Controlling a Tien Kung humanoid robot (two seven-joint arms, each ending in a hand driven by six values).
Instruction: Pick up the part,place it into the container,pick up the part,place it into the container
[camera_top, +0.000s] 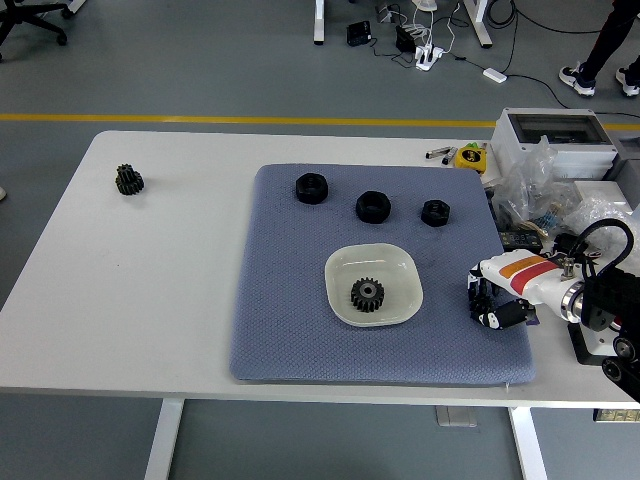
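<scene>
- Though several things crowd the table's right end, no brand, label or writing on them is sharp enough to read; the right hand carries red and orange stripes on its white back, with no lettering that can be made out.
- The white table stands on a grey floor crossed by a yellow line beyond the far edge; a blue-grey mat covers the table's middle and right.
- At the top of the room lie a power strip with cables, and a person's legs and shoes show at the upper right corner.
- A pale shallow dish sits on the mat, holding one dark gear that lies flat near its centre.
- A second gear stands on the bare table far to the left, well apart from the dish.
- Three black nuts lie in a row on the mat behind the dish: left nut, middle nut, right nut.
- A grey box, clear plastic bags and a small yellow item sit at the table's right end.
- The right hand rests over the mat's right edge, beside the dish, its fingers curled around a small dark part.
</scene>
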